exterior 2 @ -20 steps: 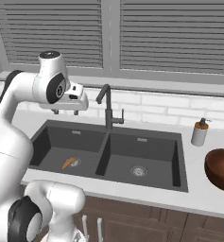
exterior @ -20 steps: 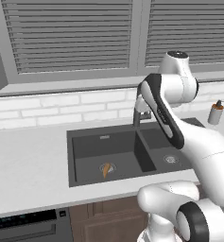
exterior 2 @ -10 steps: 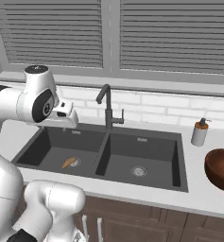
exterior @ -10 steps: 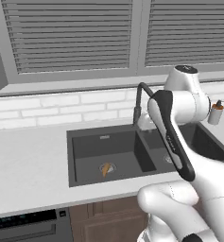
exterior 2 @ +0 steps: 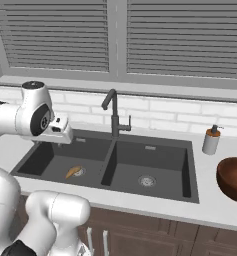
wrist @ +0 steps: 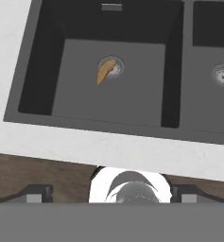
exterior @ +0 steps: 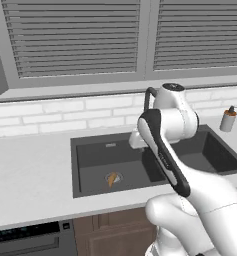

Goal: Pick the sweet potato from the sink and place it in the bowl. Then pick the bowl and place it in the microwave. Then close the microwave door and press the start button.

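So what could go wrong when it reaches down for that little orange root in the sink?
The sweet potato is small and tapered and lies partly over the round drain, so it may roll or slip when pinched. It sits deep in the left basin of the sink, whose walls could catch the arm. The bowl waits far off past the right basin, a long carry.

arm: swung leftward and lowered over the sink's left basin
claw: still short of the sweet potato

sweet potato: orange-tan | sink: dark grey | bowl: reddish-brown
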